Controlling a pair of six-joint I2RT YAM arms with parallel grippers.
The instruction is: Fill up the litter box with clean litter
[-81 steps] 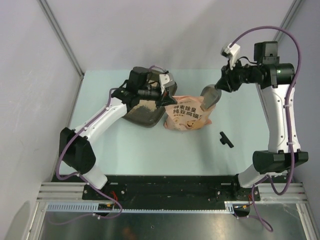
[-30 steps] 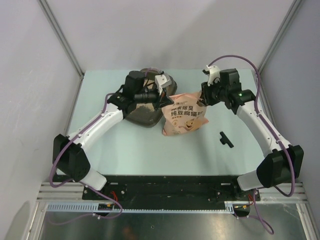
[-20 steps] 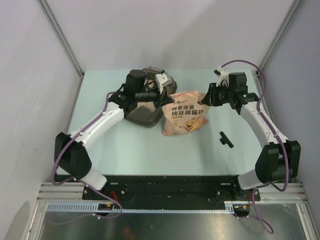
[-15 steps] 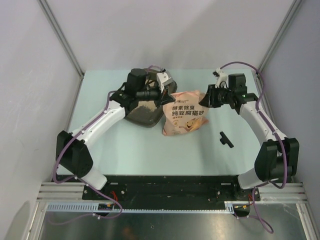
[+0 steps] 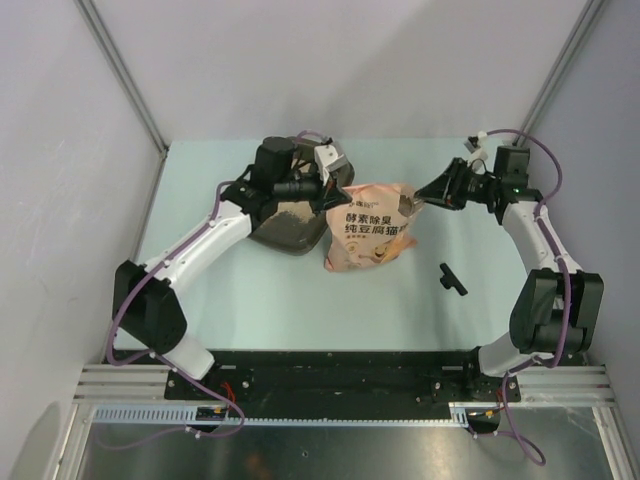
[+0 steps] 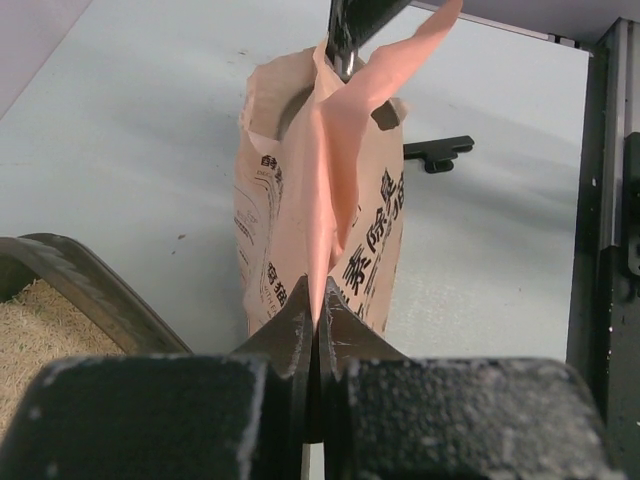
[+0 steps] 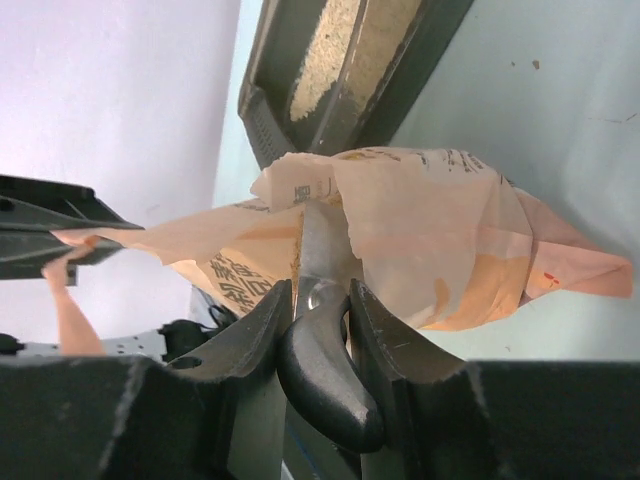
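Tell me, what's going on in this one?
The left tool is clamped on the top edge of the pink bag, holding its mouth open next to the litter box. The right tool grips a grey scoop whose blade reaches into the bag. The box already holds some pale litter. A small black part lies loose on the table.

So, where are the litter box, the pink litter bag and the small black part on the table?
litter box [image 5: 290,242], top view, on its near rim.
pink litter bag [image 5: 372,232], top view, on its printed front.
small black part [image 5: 452,279], top view, on its middle.
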